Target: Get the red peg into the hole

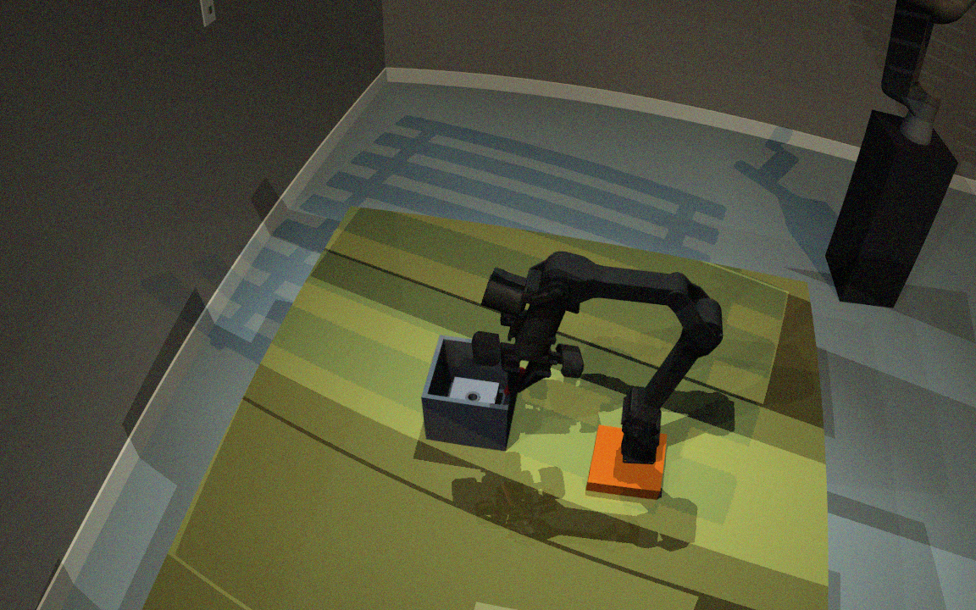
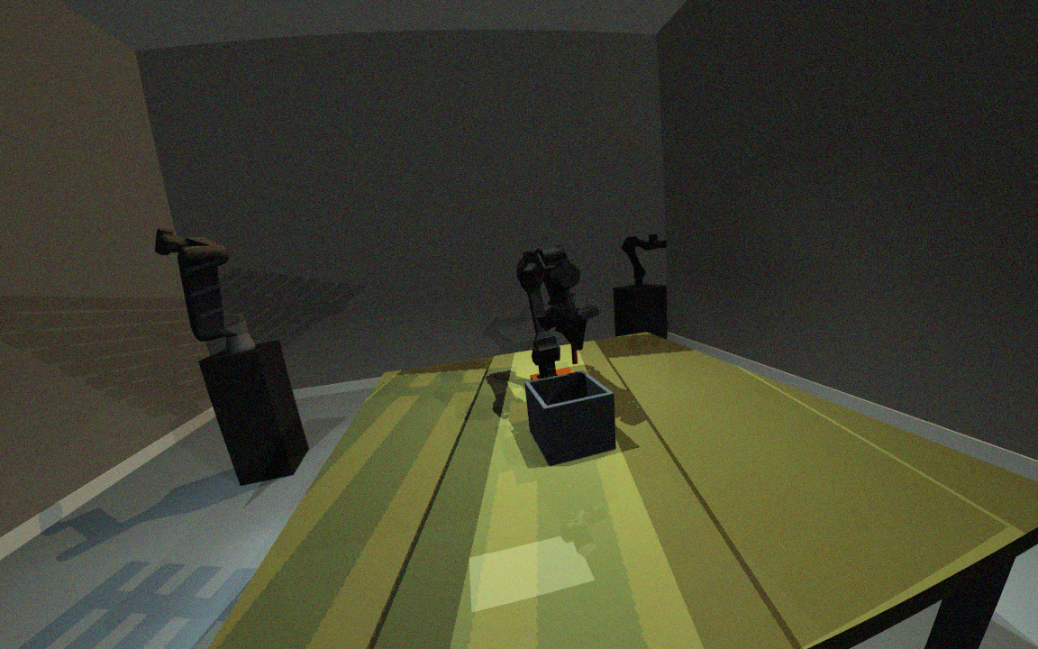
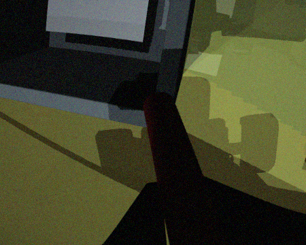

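Observation:
The red peg (image 1: 507, 391) (image 2: 575, 355) (image 3: 170, 143) is held in my gripper (image 1: 519, 379) (image 2: 576, 345) (image 3: 175, 190), which is shut on it, with the peg's free end sticking out past the fingertips. The dark, open box (image 1: 465, 423) (image 2: 573, 434) (image 3: 51, 95) stands on the table. The peg is off the table, just beside the box's right wall in the top view. In the wrist view its end overlaps a near corner of the rim. The pale plate (image 1: 463, 385) (image 3: 95, 18) is at the box bottom; its round hole shows in the top view.
The arm's orange base (image 1: 603, 455) (image 2: 561, 371) stands right of the box in the top view. The box walls (image 1: 426, 409) rise around the plate. Other arms on dark pedestals (image 1: 885, 219) (image 2: 252, 411) stand off the table. Striped shadows cross the tabletop.

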### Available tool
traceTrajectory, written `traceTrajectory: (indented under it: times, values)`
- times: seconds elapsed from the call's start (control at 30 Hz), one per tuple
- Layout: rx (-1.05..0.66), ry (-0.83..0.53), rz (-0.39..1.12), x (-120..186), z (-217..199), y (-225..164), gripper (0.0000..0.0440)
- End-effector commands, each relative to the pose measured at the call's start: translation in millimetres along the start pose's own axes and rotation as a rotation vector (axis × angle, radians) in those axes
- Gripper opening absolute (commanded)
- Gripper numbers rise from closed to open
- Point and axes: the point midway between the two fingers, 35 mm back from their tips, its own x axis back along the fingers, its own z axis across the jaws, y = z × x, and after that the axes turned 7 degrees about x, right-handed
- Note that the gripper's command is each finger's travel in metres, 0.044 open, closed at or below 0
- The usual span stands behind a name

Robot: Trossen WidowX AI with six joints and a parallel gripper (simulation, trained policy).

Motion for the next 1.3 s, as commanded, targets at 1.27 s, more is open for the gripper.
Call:
traceTrajectory:
  times: [1.27]
  values:
    - [0.01,-0.099,0.049,-67.9,12.2,88.8,0.0]
